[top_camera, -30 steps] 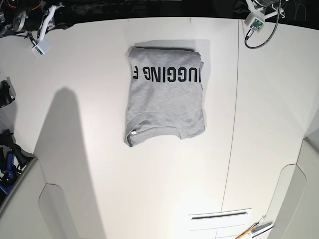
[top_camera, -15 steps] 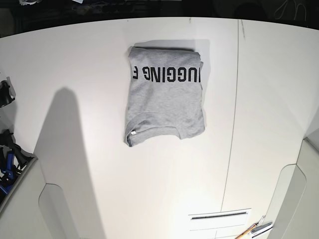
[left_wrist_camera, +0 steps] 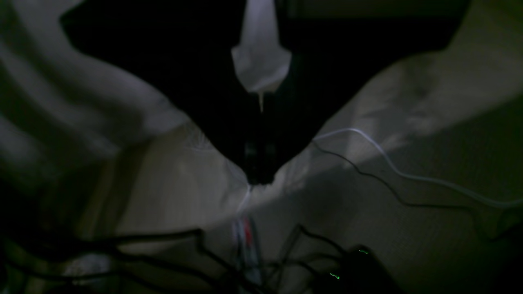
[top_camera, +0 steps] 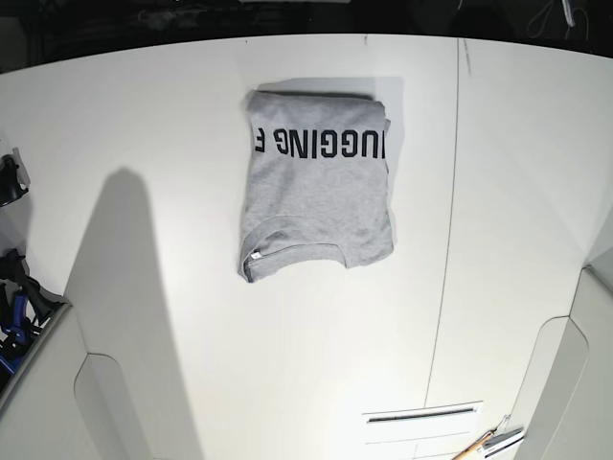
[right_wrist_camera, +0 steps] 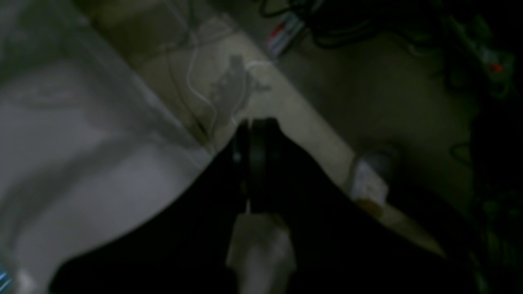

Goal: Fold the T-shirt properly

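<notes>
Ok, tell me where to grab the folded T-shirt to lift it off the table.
Probably take the T-shirt by its two corners on the lettered edge, toward the table's far side, coming down from above. That edge looks like a thick straight fold, so the layers should stay together; the collar end looks looser and less even.

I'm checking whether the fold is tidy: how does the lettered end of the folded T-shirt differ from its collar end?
The lettered end lies toward the table's far side and carries black block letters. The collar end lies nearer and is plain grey, with a ribbed neckline and a small white tag. The lettered end's edge runs fairly straight, while the collar end's edge is uneven, one corner jutting out. Both are heather grey and lie flat.
</notes>
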